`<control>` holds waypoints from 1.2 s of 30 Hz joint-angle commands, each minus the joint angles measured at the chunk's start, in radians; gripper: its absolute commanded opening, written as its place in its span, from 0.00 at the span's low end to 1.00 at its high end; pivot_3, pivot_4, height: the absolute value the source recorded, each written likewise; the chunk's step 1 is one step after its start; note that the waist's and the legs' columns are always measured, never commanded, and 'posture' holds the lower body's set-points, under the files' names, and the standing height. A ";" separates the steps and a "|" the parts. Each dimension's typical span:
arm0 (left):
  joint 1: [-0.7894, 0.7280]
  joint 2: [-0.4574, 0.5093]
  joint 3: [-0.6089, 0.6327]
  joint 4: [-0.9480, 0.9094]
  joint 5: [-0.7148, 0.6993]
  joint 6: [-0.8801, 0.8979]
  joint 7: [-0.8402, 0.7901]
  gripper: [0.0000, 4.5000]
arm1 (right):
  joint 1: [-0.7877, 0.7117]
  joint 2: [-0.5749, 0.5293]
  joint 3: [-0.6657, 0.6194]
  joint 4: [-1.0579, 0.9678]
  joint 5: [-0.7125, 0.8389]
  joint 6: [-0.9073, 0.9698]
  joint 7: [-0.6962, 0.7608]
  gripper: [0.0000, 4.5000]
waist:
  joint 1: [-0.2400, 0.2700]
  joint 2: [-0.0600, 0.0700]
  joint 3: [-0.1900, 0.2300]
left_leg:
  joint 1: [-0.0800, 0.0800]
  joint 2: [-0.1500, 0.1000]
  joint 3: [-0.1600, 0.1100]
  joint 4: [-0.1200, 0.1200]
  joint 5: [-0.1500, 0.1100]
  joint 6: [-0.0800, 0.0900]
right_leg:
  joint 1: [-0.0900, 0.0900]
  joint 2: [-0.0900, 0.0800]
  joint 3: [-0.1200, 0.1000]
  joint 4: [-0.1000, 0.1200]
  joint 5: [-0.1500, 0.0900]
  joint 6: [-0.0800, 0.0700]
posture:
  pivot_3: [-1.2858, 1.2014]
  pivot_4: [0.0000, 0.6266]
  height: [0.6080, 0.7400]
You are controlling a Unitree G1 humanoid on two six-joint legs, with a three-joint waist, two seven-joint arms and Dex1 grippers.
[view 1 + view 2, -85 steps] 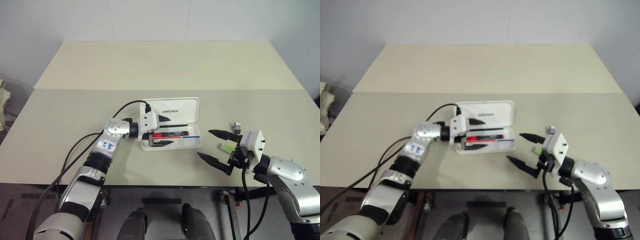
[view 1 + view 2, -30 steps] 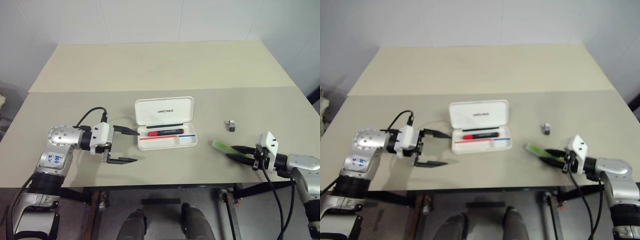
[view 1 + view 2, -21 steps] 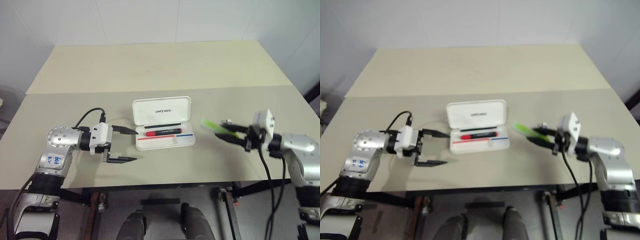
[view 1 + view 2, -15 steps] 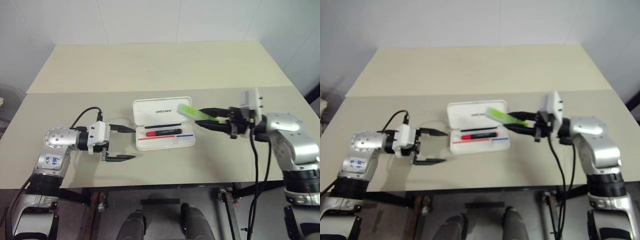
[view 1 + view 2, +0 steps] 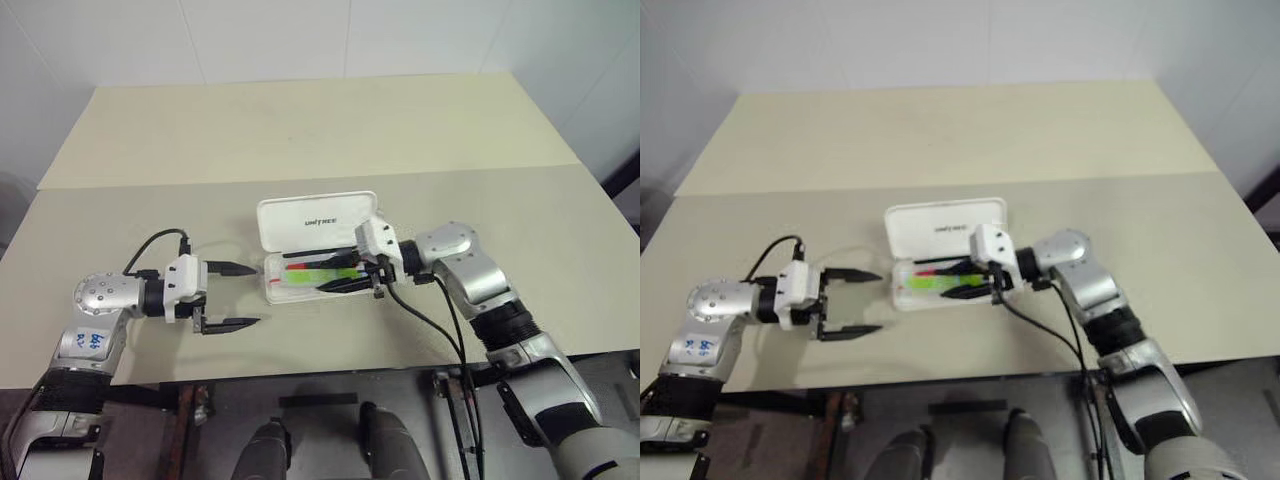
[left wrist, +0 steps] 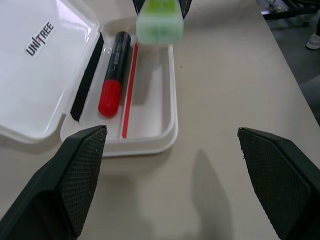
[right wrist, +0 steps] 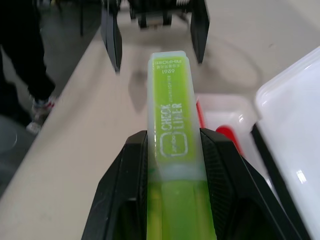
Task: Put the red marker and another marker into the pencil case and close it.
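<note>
- The pencil case (image 5: 320, 255) is the landmark for everything: white hard-plastic box, lid flipped open on its far side, tray facing up, sitting on the table (image 5: 300, 130).
- Right gripper (image 5: 338, 277) reaches in from the case's right end, its jaws clamped narrow on the light-green marker (image 5: 315, 276). The marker's long axis runs along the tray's length, pointing toward the case's left end, and it hangs right over the tray, so I'd guess the next move is just lower and let go. Can't tell if it's touching the tray floor yet.
- Left gripper (image 5: 232, 296) sits off the case's left end, apart from it, jaws wide and holding nothing. It's the nearer arm for the lid later, I think.
- The red marker (image 6: 113, 75) already lies in the tray on the lid side, parallel to the case's long edge, with a thin red pen (image 6: 129, 92) beside it.
</note>
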 commanded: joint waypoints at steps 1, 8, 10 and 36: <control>0.034 0.022 0.044 -0.067 -0.019 0.011 0.027 1.00 | -0.044 0.032 0.026 0.028 -0.031 -0.031 0.032 0.25 | -0.001 0.000 0.000 | 0.000 0.000 0.000 0.000 0.000 0.000 | 0.000 0.000 0.000 0.001 0.000 0.000 | 0.52 0.24 1.00; 0.089 0.023 0.063 -0.127 -0.022 0.033 0.059 1.00 | -0.099 0.113 0.034 0.147 -0.081 -0.083 0.015 0.25 | -0.001 0.000 0.000 | 0.001 0.001 0.000 0.000 0.000 0.000 | 0.000 0.001 0.000 0.003 0.000 -0.001 | 0.52 0.24 1.00; 0.095 0.023 0.064 -0.137 -0.022 0.038 0.067 1.00 | -0.108 0.125 0.031 0.176 -0.091 -0.111 0.017 0.25 | -0.001 0.000 0.000 | 0.002 0.001 0.000 0.000 0.000 0.000 | 0.000 0.001 0.000 0.003 -0.001 -0.001 | 0.52 0.24 1.00; 0.088 0.005 0.059 -0.162 -0.016 0.066 0.107 1.00 | -0.203 0.153 -0.027 0.379 -0.123 -0.190 0.053 0.33 | -0.004 0.000 0.000 | 0.002 0.001 0.000 0.000 0.000 -0.001 | -0.001 0.001 0.000 0.006 -0.001 -0.003 | 0.52 0.24 1.00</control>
